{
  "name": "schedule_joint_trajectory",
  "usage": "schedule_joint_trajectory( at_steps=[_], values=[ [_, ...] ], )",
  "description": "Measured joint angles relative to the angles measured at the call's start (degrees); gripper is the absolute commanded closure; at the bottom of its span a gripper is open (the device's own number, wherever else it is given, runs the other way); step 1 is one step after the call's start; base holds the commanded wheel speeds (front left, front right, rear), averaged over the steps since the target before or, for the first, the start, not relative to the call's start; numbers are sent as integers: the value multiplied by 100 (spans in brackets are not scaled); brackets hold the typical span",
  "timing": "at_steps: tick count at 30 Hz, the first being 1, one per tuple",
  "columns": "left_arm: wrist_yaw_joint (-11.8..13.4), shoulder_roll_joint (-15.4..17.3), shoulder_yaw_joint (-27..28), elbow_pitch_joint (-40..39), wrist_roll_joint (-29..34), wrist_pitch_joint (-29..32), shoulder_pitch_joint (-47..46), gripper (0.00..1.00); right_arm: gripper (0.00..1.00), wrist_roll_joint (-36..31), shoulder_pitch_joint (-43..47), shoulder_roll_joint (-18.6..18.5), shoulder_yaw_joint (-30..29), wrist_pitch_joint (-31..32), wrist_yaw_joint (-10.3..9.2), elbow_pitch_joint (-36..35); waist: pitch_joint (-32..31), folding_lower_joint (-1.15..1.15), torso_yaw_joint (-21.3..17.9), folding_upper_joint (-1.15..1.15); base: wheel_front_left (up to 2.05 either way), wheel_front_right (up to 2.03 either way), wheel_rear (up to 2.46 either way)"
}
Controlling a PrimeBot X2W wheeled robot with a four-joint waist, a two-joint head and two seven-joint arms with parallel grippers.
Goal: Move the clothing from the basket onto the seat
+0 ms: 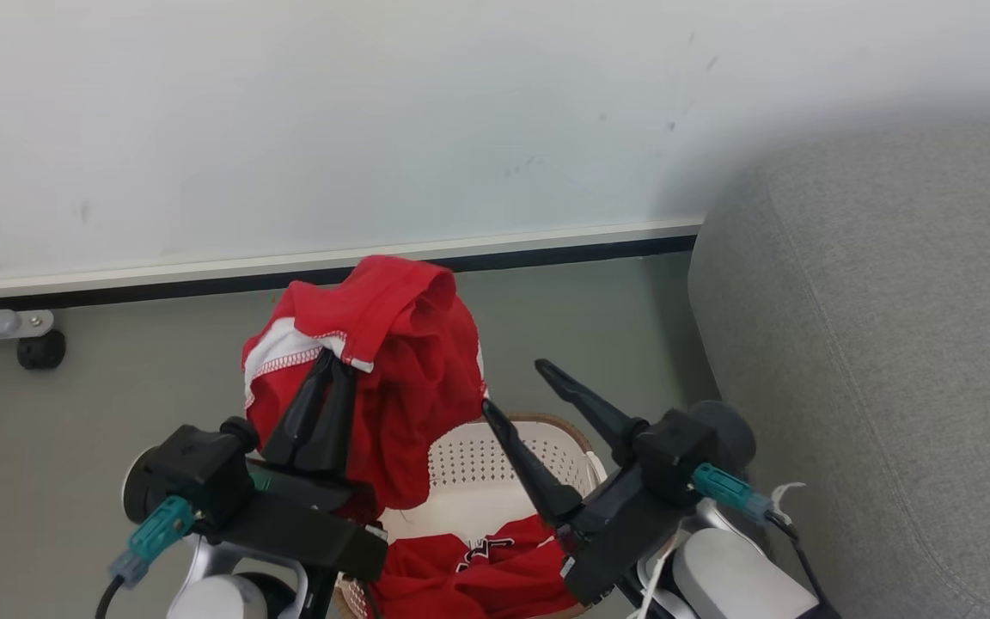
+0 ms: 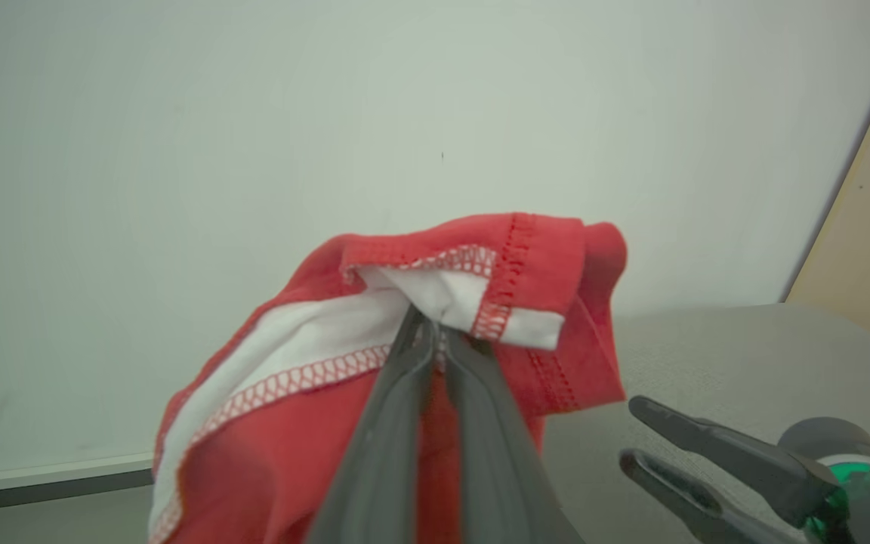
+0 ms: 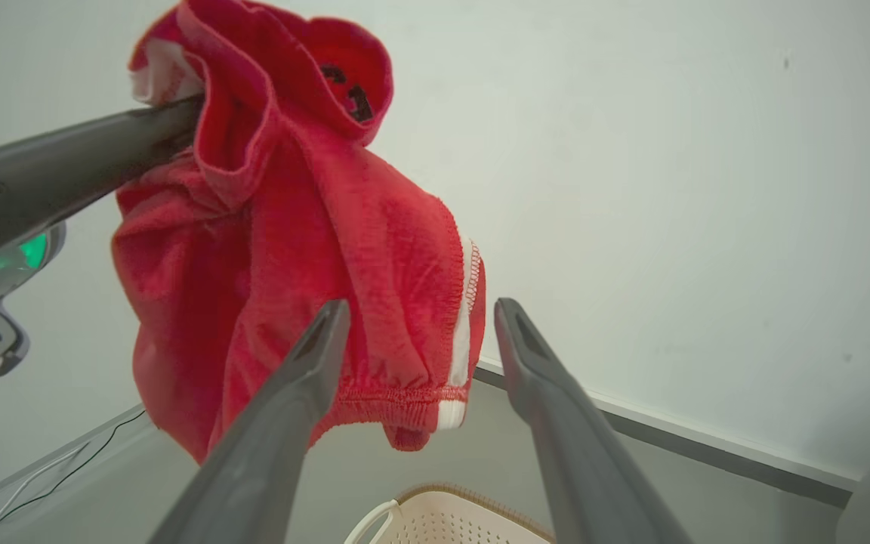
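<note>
The left gripper (image 1: 327, 361) is pinching the white trim of a red garment (image 1: 413, 370) between fingers that are standing almost closed, and is holding it up above the basket (image 1: 495, 456). The cloth is bunching over and beyond these fingertips and is hanging below them toward the basket's left half. The right gripper (image 1: 512, 385) is moving toward the held garment with its fingers spread wide and is holding nothing. It is over the basket's right side, and the garment's hem is dangling just in front of its fingers; whether it is touching them cannot be told. A second red garment (image 1: 478, 559) is lying in the basket's bottom. The seat (image 1: 890, 344) is standing to the right of the basket, apart from it. The step in hand is judged to be the handover to the right gripper. To do it well, the left arm should be holding the garment still while the right gripper takes hold of it. The pinch on the trim looks slim, so the motion should be smooth. Release is best made once the right gripper has closed on the cloth.
</note>
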Motion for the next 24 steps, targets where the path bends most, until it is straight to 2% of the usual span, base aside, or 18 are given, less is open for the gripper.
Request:
schedule_joint_trajectory(
  at_steps=[11,16,24],
  values=[
    [-30,-60,-105,31,-2,52,-93,100,0,36,-744,21,497,49,118,525,61,0,212,0,0,0,0],
    [-77,-100,-157,36,-34,68,-149,100,0,463,-1163,15,1056,36,115,543,92,0,302,0,0,0,0],
    [-125,-138,-219,46,-51,75,-259,100,0,1032,-1725,12,1615,-30,-120,776,148,0,437,0,0,0,0]
  ],
)
